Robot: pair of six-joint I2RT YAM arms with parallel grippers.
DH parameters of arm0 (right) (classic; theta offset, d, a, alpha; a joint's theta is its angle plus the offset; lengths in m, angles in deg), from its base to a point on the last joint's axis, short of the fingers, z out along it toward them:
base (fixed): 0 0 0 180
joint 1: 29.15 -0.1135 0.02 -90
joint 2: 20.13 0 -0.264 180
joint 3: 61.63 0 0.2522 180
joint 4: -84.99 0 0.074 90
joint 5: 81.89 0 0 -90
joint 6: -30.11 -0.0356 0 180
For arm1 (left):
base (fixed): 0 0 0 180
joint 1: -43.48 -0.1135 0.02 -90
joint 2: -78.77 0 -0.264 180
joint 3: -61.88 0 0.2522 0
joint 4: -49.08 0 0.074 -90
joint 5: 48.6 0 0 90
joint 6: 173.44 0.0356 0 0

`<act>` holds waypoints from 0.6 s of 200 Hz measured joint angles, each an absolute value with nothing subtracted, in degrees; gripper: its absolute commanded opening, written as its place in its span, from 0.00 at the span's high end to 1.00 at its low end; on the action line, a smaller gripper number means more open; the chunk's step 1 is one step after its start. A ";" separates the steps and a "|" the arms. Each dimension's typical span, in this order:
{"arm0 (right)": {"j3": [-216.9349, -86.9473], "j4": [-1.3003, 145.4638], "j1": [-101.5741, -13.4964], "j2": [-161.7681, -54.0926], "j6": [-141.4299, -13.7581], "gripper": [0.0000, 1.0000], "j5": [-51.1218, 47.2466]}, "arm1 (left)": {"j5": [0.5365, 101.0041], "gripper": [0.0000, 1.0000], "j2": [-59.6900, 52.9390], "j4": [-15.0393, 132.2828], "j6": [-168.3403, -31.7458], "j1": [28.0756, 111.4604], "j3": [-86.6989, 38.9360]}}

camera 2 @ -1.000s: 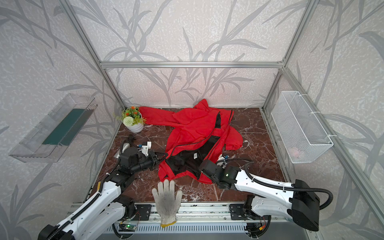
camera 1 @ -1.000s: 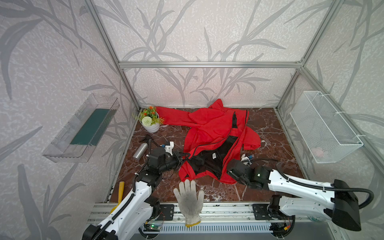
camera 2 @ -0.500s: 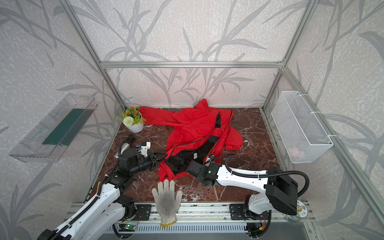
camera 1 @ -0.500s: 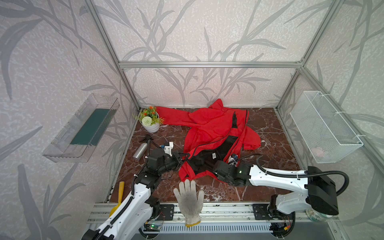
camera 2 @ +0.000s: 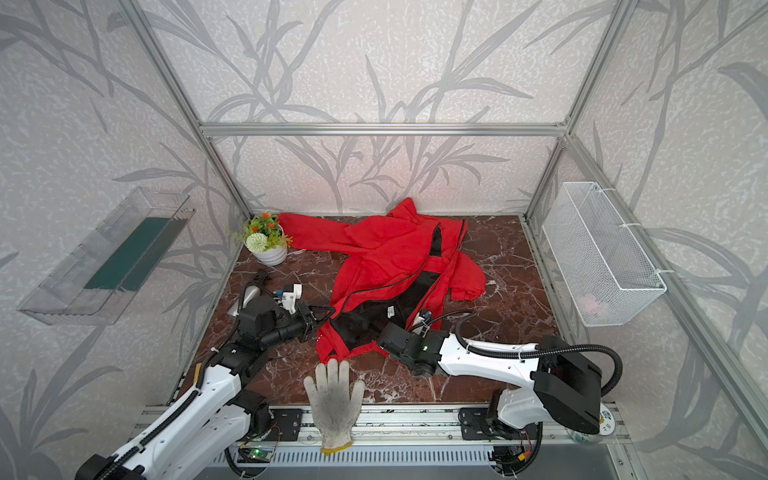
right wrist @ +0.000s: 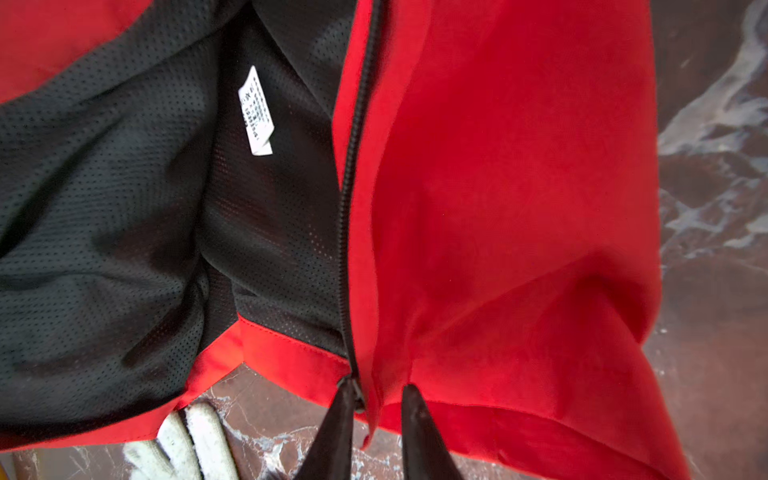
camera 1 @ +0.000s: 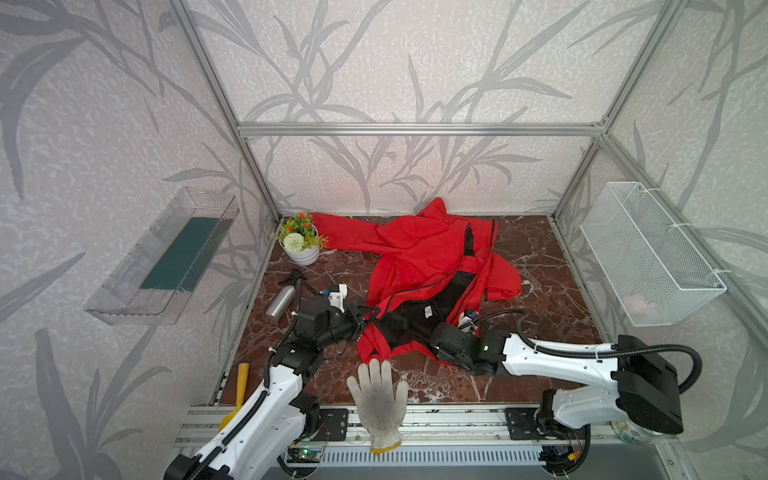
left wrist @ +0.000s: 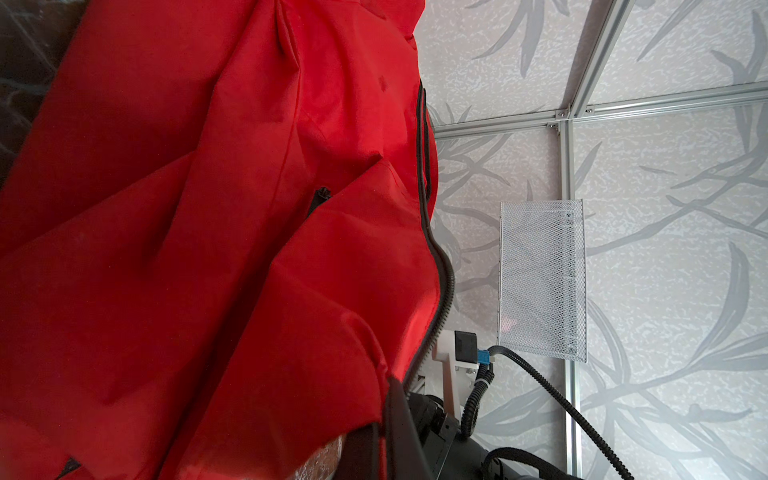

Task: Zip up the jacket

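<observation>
Spreading across the middle and back of the brown marble tabletop [camera 1: 540, 299], the red jacket [camera 1: 419, 257] lies unzipped in both top views. Its front panels are parted so that the black mesh lining [right wrist: 104, 187] shows, and one sleeve reaches the potted flowers [camera 1: 301, 245] in the back left corner. A white wire basket [camera 1: 648, 257] hangs on the right wall and a clear tray [camera 1: 166, 257] on the left wall. The left gripper [camera 1: 362, 316] is closed on the zipper edge of the panel nearer to it; in the left wrist view that red panel and its black zipper tape [left wrist: 446, 286] fill most of the frame. The right gripper [right wrist: 378, 386] sits at the hem of the other panel. Its two black fingers [right wrist: 415, 424] stand a narrow gap apart on either side of the bottom end of the front zipper [right wrist: 353, 166]; whether they pinch the cloth cannot be told. A white work glove [camera 1: 378, 399] lies at the front edge, fingertips just beside the hem. A steel bottle [camera 1: 280, 301] lies near the left arm. A white care label [right wrist: 255, 112] is sewn to the lining.
</observation>
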State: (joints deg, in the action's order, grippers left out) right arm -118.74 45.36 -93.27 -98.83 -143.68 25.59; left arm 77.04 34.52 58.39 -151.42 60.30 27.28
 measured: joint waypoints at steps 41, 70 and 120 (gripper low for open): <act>-117.19 47.86 -92.46 -98.83 -143.55 0.85 25.55 | 77.04 1.00 34.52 58.33 -151.42 60.30 27.28; -114.96 49.54 -90.65 -98.80 -142.46 1.00 25.39 | 77.02 1.00 34.52 58.55 -151.38 60.30 27.28; -111.53 48.88 -89.95 -88.75 -142.44 1.00 25.79 | 77.06 1.00 30.93 58.11 -150.44 60.30 27.23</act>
